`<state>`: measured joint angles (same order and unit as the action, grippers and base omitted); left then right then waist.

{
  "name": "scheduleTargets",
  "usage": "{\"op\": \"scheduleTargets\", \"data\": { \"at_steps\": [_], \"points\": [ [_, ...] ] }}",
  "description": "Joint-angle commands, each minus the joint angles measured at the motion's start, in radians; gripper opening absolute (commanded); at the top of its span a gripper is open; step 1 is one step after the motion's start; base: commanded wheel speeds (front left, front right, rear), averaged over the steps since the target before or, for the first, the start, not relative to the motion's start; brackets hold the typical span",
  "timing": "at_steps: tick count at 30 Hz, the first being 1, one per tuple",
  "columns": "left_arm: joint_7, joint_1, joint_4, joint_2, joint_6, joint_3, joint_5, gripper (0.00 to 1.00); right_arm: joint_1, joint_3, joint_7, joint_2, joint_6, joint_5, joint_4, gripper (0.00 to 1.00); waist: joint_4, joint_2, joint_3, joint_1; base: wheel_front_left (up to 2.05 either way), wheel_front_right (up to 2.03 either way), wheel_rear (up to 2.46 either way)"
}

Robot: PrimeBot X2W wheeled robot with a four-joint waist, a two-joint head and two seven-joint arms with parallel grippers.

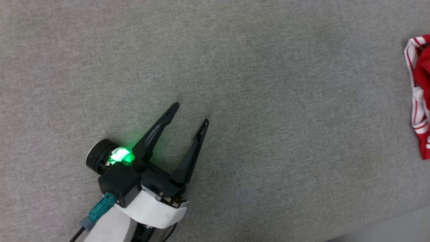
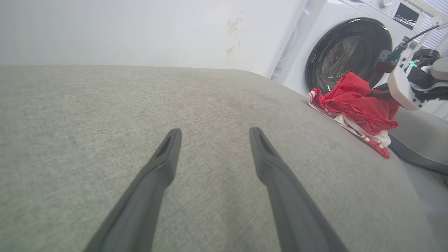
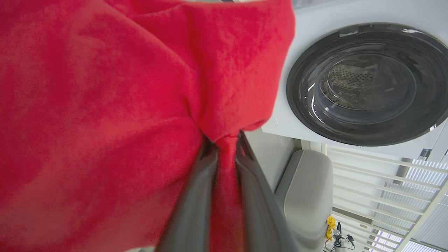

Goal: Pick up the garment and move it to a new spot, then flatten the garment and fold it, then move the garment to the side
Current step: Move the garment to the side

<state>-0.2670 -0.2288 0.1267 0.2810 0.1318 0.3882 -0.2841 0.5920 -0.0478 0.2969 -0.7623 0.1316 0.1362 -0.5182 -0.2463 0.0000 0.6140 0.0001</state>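
Observation:
The garment (image 1: 420, 94), a red jersey with red-and-white striped trim, lies bunched at the right edge of the grey surface in the head view. The left wrist view shows the garment (image 2: 353, 106) as a crumpled heap at the surface's far right edge. My right gripper (image 3: 225, 138) is shut on a fold of the red cloth, which drapes over its fingers; the right gripper (image 2: 376, 93) reaches into the heap from the right. My left gripper (image 1: 190, 114) hovers open over bare grey surface, far left of the garment, nothing between its fingers (image 2: 168, 150).
A grey fabric-covered surface (image 1: 255, 74) spreads across the head view, its edge at the lower right. A white washing machine (image 2: 350, 49) with a dark round door stands beyond the garment. A white wall lies behind the surface.

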Motion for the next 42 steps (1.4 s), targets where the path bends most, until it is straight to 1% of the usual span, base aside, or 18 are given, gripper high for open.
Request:
{"op": "scheduleTargets", "data": {
  "at_steps": [1, 2, 6, 9, 12, 17, 19, 22, 24, 26, 29, 33, 37, 39, 42],
  "points": [
    [0.005, 0.008, -0.026, 0.014, -0.003, -0.009, 0.000, 1.00, 0.018, 0.013, -0.008, 0.007, -0.002, 0.014, -0.006, 0.20, 0.007, 0.0000, 0.001, -0.0001, 0.00, 0.00, 0.00],
    [0.005, 0.007, -0.026, 0.011, -0.003, -0.009, 0.000, 1.00, 0.021, 0.032, -0.015, 0.014, -0.002, 0.024, -0.015, 1.00, 0.011, 0.0000, -0.001, -0.0001, 0.00, 0.00, 0.00],
    [0.005, 0.009, -0.024, -0.005, -0.003, -0.012, -0.002, 1.00, 0.023, 0.078, -0.035, 0.044, -0.002, 0.064, -0.030, 1.00, 0.023, 0.0000, -0.028, -0.0001, 0.00, 0.00, 0.00],
    [0.004, 0.017, -0.023, -0.020, -0.003, -0.019, -0.005, 1.00, 0.022, 0.098, -0.047, 0.065, -0.002, 0.079, -0.031, 1.00, 0.030, 0.0000, -0.070, -0.0001, 0.00, 0.00, 0.00],
    [0.004, 0.026, -0.029, -0.034, -0.002, -0.028, -0.018, 1.00, 0.029, 0.124, -0.068, 0.093, -0.002, 0.071, -0.016, 1.00, 0.038, 0.0000, -0.130, -0.0001, 0.00, 0.00, 0.00],
    [0.004, 0.077, -0.050, -0.061, -0.002, -0.099, -0.025, 1.00, 0.007, 0.126, -0.132, 0.161, -0.002, 0.035, 0.037, 1.00, 0.054, 0.0000, -0.259, -0.0001, 0.00, 0.00, 0.00],
    [0.004, 0.102, -0.057, -0.069, -0.002, -0.132, -0.032, 1.00, -0.010, 0.128, -0.163, 0.195, -0.002, 0.011, 0.070, 1.00, 0.066, 0.0000, -0.311, -0.0001, 0.00, 0.00, 0.00],
    [0.004, 0.141, -0.061, -0.081, -0.002, -0.192, -0.039, 1.00, -0.047, 0.117, -0.209, 0.275, -0.001, -0.045, 0.130, 1.00, 0.084, 0.0000, -0.382, -0.0001, 0.00, 0.00, 0.00],
    [0.004, 0.169, -0.064, -0.089, -0.002, -0.227, -0.028, 1.00, -0.081, 0.118, -0.237, 0.311, -0.002, -0.075, 0.182, 1.00, 0.099, 0.0000, -0.425, -0.0001, 0.00, 0.00, 0.00],
    [0.004, 0.196, -0.065, -0.104, -0.002, -0.258, -0.017, 1.00, -0.123, 0.129, -0.262, 0.372, -0.002, -0.122, 0.234, 1.00, 0.114, 0.0000, -0.460, -0.0001, 0.00, 0.00, 0.00],
    [0.004, 0.241, -0.064, -0.124, -0.003, -0.314, -0.002, 1.00, -0.195, 0.138, -0.304, 0.434, -0.002, -0.161, 0.306, 1.00, 0.130, 0.0000, -0.506, -0.0001, 0.00, 0.00, 0.00],
    [0.004, 0.290, -0.063, -0.156, -0.002, -0.362, 0.025, 1.00, -0.299, 0.133, -0.364, 0.500, -0.002, -0.201, 0.368, 1.00, 0.153, 0.0000, -0.545, -0.0001, 0.00, 0.00, 0.00],
    [0.004, 0.320, -0.073, -0.169, -0.002, -0.391, 0.043, 1.00, -0.402, 0.136, -0.421, 0.570, -0.001, -0.233, 0.426, 1.00, 0.177, 0.0000, -0.565, -0.0001, 0.00, 0.00, 0.00],
    [0.004, 0.324, -0.070, -0.166, -0.005, -0.407, 0.070, 1.00, -0.449, 0.142, -0.444, 0.590, -0.002, -0.214, 0.445, 1.00, 0.188, 0.0000, -0.569, -0.0001, 0.00, 0.00, 0.00],
    [0.004, 0.338, -0.080, -0.181, -0.004, -0.430, 0.066, 1.00, -0.500, 0.128, -0.472, 0.639, -0.001, -0.194, 0.455, 1.00, 0.199, 0.0000, -0.574, -0.0001, 0.00, 0.00, 0.00]
  ]
}}
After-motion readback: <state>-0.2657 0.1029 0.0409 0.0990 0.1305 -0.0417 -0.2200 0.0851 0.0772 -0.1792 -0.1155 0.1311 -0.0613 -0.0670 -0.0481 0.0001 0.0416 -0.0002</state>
